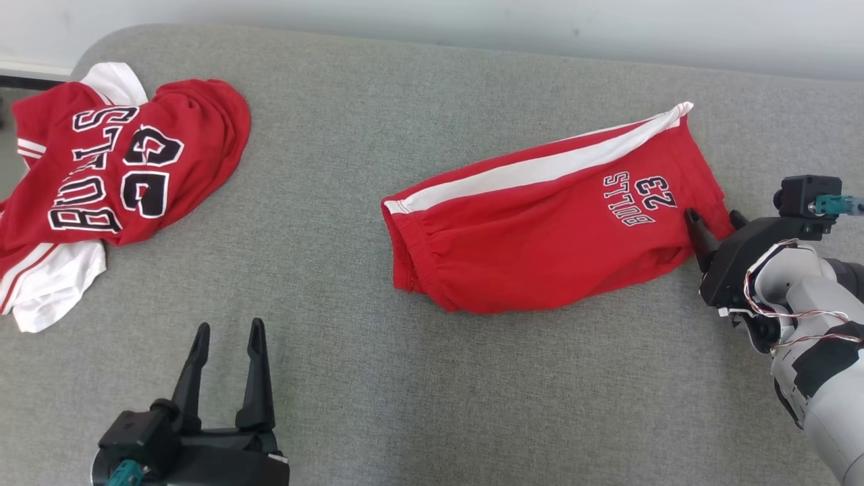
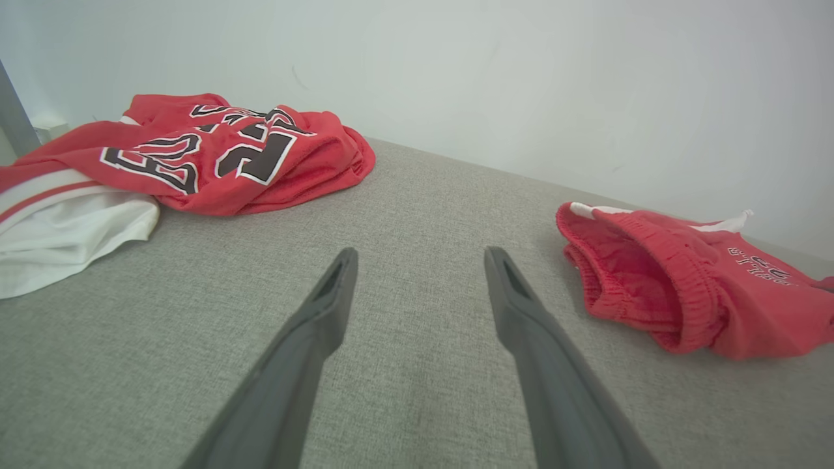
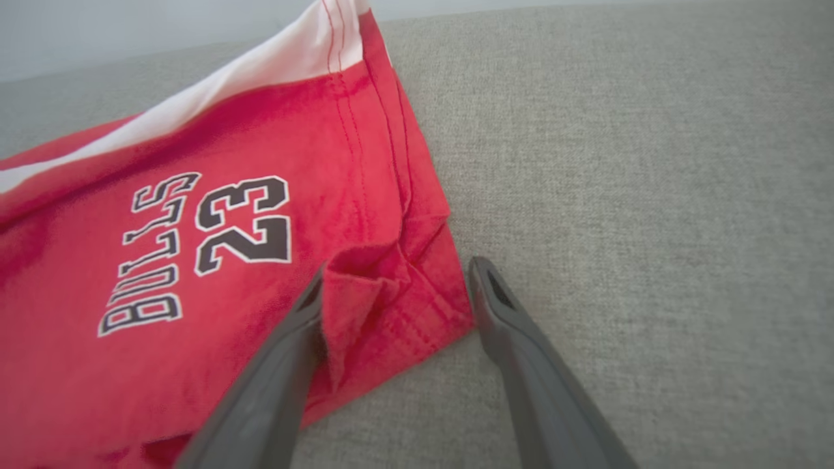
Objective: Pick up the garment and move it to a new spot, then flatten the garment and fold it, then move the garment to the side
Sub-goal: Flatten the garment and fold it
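Note:
The garment, red shorts (image 1: 540, 223) with a white side stripe and "BULLS 23" print, lies folded over on the grey padded surface at centre right. My right gripper (image 1: 714, 219) is at its right hem, open, its two fingers straddling a rumpled corner of the shorts (image 3: 195, 260); in the right wrist view the gripper (image 3: 399, 270) has cloth between its jaws, which stand wide. My left gripper (image 1: 229, 325) rests open at the lower left over bare surface, well left of the shorts. The left wrist view shows that gripper (image 2: 422, 253) and the elastic waistband end of the shorts (image 2: 684, 286).
A red and white "BULLS 23" jersey (image 1: 128, 169) lies crumpled at the far left, near the surface's rounded corner, also visible as the jersey (image 2: 228, 156). The grey surface (image 1: 405, 378) stretches between the two garments and toward me. A pale wall runs along the back edge.

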{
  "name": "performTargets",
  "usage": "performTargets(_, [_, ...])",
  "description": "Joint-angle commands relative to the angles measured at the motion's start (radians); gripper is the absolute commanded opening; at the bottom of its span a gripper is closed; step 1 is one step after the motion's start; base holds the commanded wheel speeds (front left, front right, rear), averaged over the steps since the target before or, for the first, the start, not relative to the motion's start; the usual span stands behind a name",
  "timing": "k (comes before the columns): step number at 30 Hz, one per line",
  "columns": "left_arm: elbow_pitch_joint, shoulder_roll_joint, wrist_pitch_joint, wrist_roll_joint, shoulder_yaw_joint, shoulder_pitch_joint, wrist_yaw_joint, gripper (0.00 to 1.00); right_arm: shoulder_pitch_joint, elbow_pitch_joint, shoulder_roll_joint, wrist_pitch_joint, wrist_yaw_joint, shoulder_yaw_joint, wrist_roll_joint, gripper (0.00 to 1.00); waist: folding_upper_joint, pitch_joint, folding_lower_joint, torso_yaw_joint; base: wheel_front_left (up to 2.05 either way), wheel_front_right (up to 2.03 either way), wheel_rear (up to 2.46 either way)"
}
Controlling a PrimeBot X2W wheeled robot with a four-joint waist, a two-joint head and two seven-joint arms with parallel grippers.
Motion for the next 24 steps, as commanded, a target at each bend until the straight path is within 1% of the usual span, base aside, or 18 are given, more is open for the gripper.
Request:
performTargets(1, [0.002,-0.002,-0.003,0.002,-0.004,0.017,0.000,1.00,0.011,0.008,0.010,0.013,-0.002,0.011,0.003,0.49,0.0000,-0.006,0.0000,0.003,0.00,0.00,0.00])
performTargets(3, [0.006,-0.002,-0.003,0.006,-0.006,0.022,0.000,1.00,0.020,0.010,0.014,0.020,-0.002,0.019,0.015,0.00,0.0000,-0.015,0.0000,0.001,0.00,0.00,0.00])
performTargets(8, [0.027,-0.002,-0.003,0.008,-0.022,0.039,-0.001,1.00,0.038,-0.008,0.013,-0.030,-0.002,0.019,0.051,0.00,0.0000,-0.055,0.0000,-0.018,0.00,0.00,0.00])
performTargets(10, [0.036,-0.002,-0.003,0.012,-0.028,0.051,-0.001,1.00,0.061,-0.030,0.007,-0.050,-0.002,0.033,0.056,0.00,0.0000,-0.079,0.0000,-0.029,0.00,0.00,0.00])
performTargets(13, [0.045,-0.001,-0.003,0.015,-0.031,0.071,-0.001,1.00,0.112,-0.080,-0.006,-0.076,-0.002,0.042,0.094,0.00,0.0000,-0.118,0.0000,-0.050,0.00,0.00,0.00])
performTargets(19, [0.051,-0.002,-0.003,0.029,-0.049,0.116,-0.002,1.00,0.258,-0.195,-0.072,-0.110,-0.002,0.040,0.189,0.00,0.0000,-0.172,0.0000,-0.092,0.00,0.00,0.00])
performTargets(20, [0.050,-0.001,-0.003,0.029,-0.050,0.121,-0.002,1.00,0.286,-0.214,-0.087,-0.115,-0.002,0.034,0.204,0.00,0.0000,-0.177,0.0000,-0.097,0.00,0.00,0.00])
performTargets(21, [0.048,-0.002,-0.003,0.032,-0.056,0.124,-0.002,1.00,0.347,-0.251,-0.115,-0.115,-0.002,0.024,0.240,0.00,0.0000,-0.182,0.0000,-0.105,0.00,0.00,0.00])
performTargets(24, [0.043,-0.001,-0.003,0.035,-0.056,0.128,-0.001,1.00,0.420,-0.293,-0.152,-0.109,-0.002,0.016,0.267,0.00,0.0000,-0.180,0.0000,-0.123,0.00,0.00,0.00])
